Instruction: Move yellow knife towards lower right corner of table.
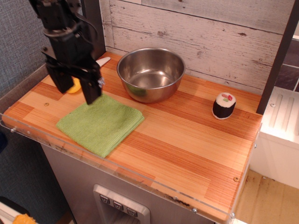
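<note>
The black pincer [76, 89] is hanging over the far left part of the table [196, 154], its two dark fingers pointing down and standing well apart, so it is gaping wide with nothing between them; the left finger [61, 83] is sitting in front of the yellow knife [74, 87], and the right finger [91, 91] is reaching down to the far edge of the green cloth [100, 123]; whether either finger is touching anything cannot be told from this view.

The yellow knife is lying on the table near the far left corner, mostly hidden behind the pincer; a patch of its yellow handle is showing between the fingers, and its white blade tip [103, 61] is poking out toward the wall, just beside the metal bowl [151, 73].

The metal bowl is standing upright at the back of the table, close to the plank wall [196, 32]; a small green reflection is showing on its near side; the green cloth is lying folded and flat in front of it, toward the near left edge.

A toy sushi roll [224, 106], black with a white top and a bit of red and green, is standing upright on the right side of the table, well apart from the bowl; the near right part of the table is showing bare striped wood behind the clear rim [154, 186].
</note>
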Tool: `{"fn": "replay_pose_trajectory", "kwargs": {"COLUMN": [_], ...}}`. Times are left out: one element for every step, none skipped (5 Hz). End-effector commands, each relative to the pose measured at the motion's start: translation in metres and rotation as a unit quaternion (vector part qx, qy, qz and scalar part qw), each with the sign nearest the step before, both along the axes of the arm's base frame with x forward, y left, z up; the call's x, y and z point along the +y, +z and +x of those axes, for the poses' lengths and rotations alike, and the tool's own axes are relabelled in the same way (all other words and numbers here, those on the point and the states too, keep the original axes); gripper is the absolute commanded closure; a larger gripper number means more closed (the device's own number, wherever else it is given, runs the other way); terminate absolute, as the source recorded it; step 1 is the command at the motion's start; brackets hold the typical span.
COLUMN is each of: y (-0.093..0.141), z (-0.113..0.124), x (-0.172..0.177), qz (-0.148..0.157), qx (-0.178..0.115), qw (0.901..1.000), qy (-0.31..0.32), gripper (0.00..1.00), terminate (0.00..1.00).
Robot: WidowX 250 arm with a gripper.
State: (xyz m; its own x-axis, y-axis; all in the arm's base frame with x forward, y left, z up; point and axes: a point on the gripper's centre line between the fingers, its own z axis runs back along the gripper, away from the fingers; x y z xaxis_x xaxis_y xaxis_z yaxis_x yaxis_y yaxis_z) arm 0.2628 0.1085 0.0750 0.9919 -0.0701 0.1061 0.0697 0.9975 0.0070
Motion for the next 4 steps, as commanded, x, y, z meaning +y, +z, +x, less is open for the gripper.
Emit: {"fn": "replay_pose_trajectory", "kwargs": {"y": [0.009,-0.006,-0.021,-0.033], "z": [0.041,0.053,0.062,0.067], "x": [0.045,0.061,0.062,0.063], "qz": [0.027,0.034,0.041,0.047], "qx": [-0.021,-0.006,0.01,0.021], "qw": [0.999,0.9984,0.998,0.9973], "qy": [0.03,0.045,0.047,0.052], "gripper": [0.0,0.0,0.0,0.0], "terminate": [0.0,0.0,0.0,0.0]}}
